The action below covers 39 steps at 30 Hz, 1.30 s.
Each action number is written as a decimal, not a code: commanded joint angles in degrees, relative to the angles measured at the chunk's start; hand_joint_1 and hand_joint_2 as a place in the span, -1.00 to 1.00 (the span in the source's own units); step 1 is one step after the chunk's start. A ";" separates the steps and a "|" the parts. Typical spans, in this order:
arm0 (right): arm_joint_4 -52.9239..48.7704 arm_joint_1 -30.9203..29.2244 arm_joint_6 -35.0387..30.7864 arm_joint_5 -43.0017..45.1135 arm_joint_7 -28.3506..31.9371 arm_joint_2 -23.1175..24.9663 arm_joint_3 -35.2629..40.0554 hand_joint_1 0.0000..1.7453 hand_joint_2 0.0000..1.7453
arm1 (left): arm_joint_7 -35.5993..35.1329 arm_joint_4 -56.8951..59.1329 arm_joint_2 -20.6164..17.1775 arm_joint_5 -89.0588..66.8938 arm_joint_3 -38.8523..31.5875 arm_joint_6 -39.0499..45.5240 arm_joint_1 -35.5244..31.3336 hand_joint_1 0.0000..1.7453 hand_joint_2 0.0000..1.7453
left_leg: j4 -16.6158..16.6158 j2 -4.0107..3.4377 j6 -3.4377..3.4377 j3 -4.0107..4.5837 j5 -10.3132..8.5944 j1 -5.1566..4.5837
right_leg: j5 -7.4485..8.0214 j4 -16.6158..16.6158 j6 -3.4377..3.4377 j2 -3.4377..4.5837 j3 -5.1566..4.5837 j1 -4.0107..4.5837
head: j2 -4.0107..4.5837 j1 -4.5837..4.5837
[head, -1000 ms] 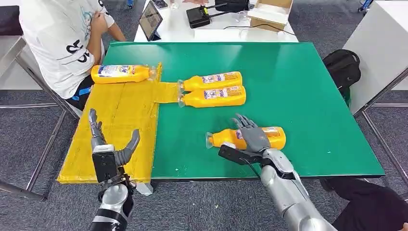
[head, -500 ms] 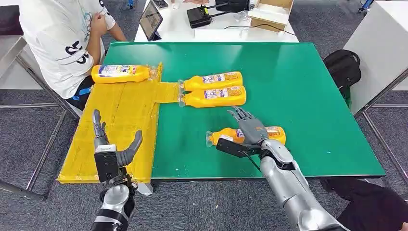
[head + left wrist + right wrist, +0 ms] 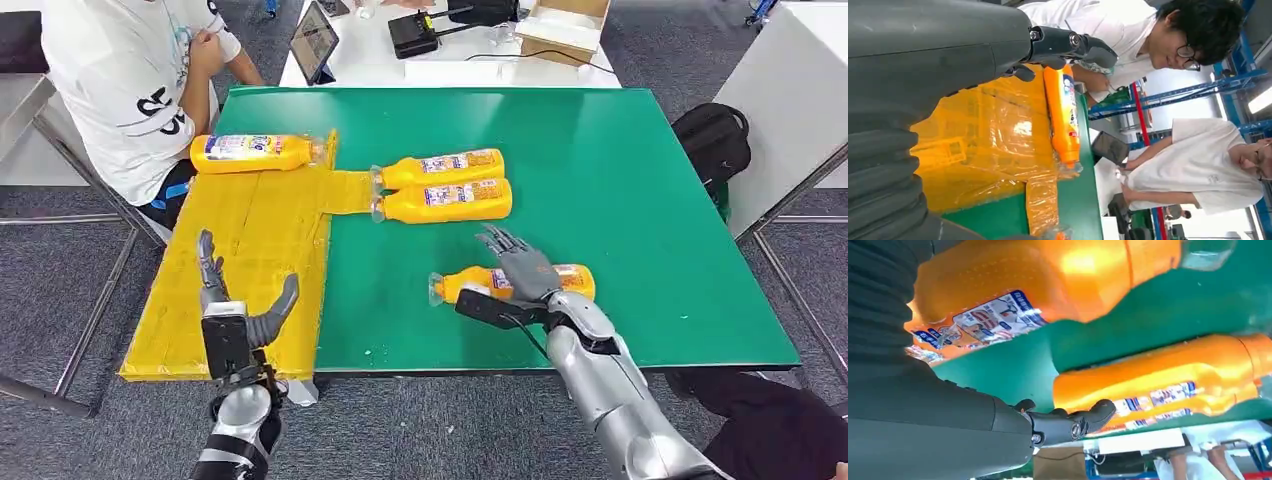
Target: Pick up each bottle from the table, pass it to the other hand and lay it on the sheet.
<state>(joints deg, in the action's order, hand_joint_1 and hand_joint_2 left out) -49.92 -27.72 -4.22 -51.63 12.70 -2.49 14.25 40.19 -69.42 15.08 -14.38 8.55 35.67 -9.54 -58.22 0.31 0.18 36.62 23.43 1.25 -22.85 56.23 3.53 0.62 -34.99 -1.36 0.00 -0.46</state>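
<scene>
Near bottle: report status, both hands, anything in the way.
Right hand draped over the near bottle, grip not confirmed. Left hand open, held over the yellow sheet. One bottle on the sheet, a pair behind on the table; path clear.

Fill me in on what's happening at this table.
The right hand rests over an orange bottle lying on the green table. The left hand waits open over the yellow sheet, where one bottle lies. Two more bottles lie mid-table.
</scene>
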 commanded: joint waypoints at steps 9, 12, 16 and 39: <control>1.44 0.15 0.59 1.32 -0.08 -5.91 0.97 -1.00 1.00 | -0.19 4.74 -0.27 -0.08 -0.56 -0.05 -2.20 -1.00 1.00 | 0.05 0.10 -0.09 -0.28 0.09 -0.01 | -0.12 -0.05 -0.16 -0.18 0.33 0.03 | 0.00 0.00; 0.08 0.57 0.53 1.69 -0.53 -7.29 0.19 -1.00 1.00 | -0.19 5.07 -0.36 -0.10 -0.75 -0.22 -2.15 -1.00 1.00 | 0.04 0.10 -0.06 -0.13 0.03 -0.03 | -0.07 -0.04 -0.10 -0.16 0.16 0.00 | 0.00 0.00; -0.93 1.21 1.38 1.90 -1.48 -8.21 -0.23 -1.00 1.00 | -0.19 5.28 -0.34 -0.15 -0.83 -0.50 -2.20 -1.00 1.00 | 0.03 0.04 -0.10 -0.31 0.12 -0.04 | -0.13 -0.04 -0.18 -0.12 0.34 0.02 | 0.00 0.00; 10.07 -1.43 4.27 2.71 -3.19 -10.36 -2.25 -1.00 1.00 | -0.19 8.87 0.37 0.33 0.41 -1.62 -4.44 -1.00 1.00 | 0.04 0.01 -0.08 -0.26 0.09 -0.04 | -0.09 -0.05 -0.16 -0.09 0.28 0.02 | 0.00 0.00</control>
<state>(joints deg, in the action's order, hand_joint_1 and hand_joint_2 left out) -49.83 -25.34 -1.20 -49.03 9.62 -13.60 12.74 40.19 -66.31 15.30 -14.40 8.35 34.69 -10.41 -58.24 0.31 0.17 36.63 23.43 1.24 -22.85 56.22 3.53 0.62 -34.99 -1.36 0.00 -0.46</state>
